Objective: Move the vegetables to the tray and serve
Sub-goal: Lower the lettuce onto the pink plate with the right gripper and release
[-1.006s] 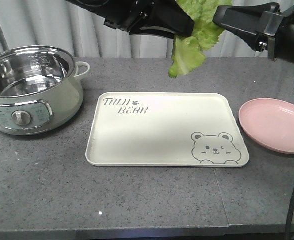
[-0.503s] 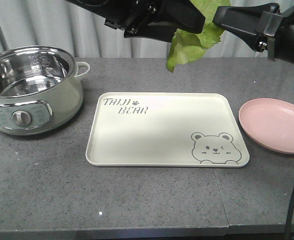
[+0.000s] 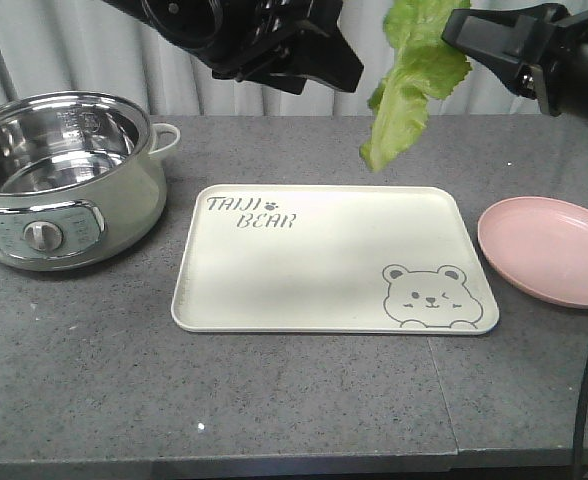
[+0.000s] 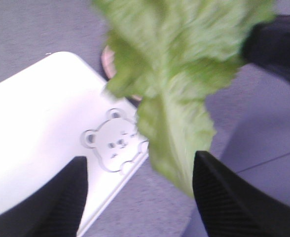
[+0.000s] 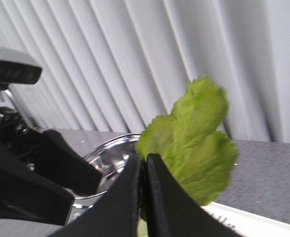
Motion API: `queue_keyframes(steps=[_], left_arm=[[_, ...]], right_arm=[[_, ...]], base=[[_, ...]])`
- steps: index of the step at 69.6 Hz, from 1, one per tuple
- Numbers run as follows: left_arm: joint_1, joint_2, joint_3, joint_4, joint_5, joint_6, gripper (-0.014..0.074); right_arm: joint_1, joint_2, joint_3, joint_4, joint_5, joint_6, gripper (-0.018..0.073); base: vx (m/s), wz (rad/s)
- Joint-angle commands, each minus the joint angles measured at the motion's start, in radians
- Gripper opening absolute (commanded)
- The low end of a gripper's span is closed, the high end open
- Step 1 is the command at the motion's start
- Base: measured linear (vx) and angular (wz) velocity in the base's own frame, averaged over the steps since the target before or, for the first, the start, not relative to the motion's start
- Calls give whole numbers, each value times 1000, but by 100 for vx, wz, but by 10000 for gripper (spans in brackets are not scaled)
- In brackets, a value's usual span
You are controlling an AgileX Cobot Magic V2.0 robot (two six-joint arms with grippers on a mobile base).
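The vegetables, one crinkly green lettuce leaf (image 3: 411, 85), hang in the air over the far edge of the cream tray (image 3: 304, 260). My right gripper (image 3: 456, 28) is shut on the leaf's top, and in the right wrist view its fingers (image 5: 135, 185) pinch the leaf (image 5: 197, 143). My left gripper (image 3: 342, 66) hovers left of the leaf, apart from it. In the left wrist view its jaws (image 4: 140, 160) stand wide open, with the leaf (image 4: 174, 89) dangling ahead of them above the tray's bear corner (image 4: 113, 143).
A steel-lined green electric pot (image 3: 59, 175) stands at the left of the grey table. A round pink plate (image 3: 549, 245) lies right of the tray. A curtain hangs behind the table. Both black arms cross the top of the front view.
My left gripper has let go of the leaf and drawn back to the left. The leaf now hangs from the right gripper alone, further right and straighter.
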Motion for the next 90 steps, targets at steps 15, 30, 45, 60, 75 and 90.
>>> queue_keyframes(steps=[15, 30, 45, 60, 75, 90], left_arm=[[-3, -50, -23, 300, -22, -95, 450], [-3, -50, -20, 482, -22, -112, 450], [-3, -50, -20, 577, -22, -136, 450], [-3, -50, -20, 612, -22, -136, 450], [-3, -50, -20, 616, -22, -136, 450], [-3, -50, -20, 615, -22, -136, 450]], right_arm=[[-34, -24, -30, -62, -199, 5, -6], [-281, -10, -30, -131, -114, 97, -6], [-465, 91, -30, -145, 66, 152, -6], [-477, 236, -30, -146, 88, 151, -4], [-473, 397, -41, -151, 91, 130, 0], [-473, 502, -89, -254, 91, 146, 66]], base=[[0, 0], [0, 0], [0, 0], [0, 0], [0, 0], [0, 0]])
